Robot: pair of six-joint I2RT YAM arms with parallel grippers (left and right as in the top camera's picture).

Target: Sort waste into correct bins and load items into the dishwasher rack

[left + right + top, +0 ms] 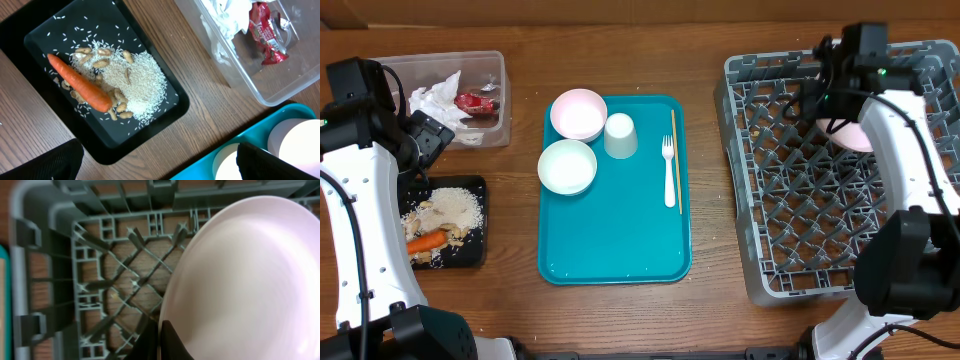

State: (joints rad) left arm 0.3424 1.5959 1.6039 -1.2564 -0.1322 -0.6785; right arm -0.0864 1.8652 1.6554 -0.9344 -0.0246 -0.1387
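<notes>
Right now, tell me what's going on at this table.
The right hand is shut on the rim of the pink plate, holding it over the grey dishwasher rack. The left hand is open above the black tray, which holds the carrot, nuts and rice. The clear tub holds paper and a red wrapper. Two bowls, a cup, a fork and a wooden stick wait on the teal tray.

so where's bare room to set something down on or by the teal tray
The teal tray's near half, below the two bowls, cup, fork and stick, is bare. So is the wood strip between tray and rack. Crowded: the tray's far half, and the black tray under rice, nuts and carrot.
</notes>
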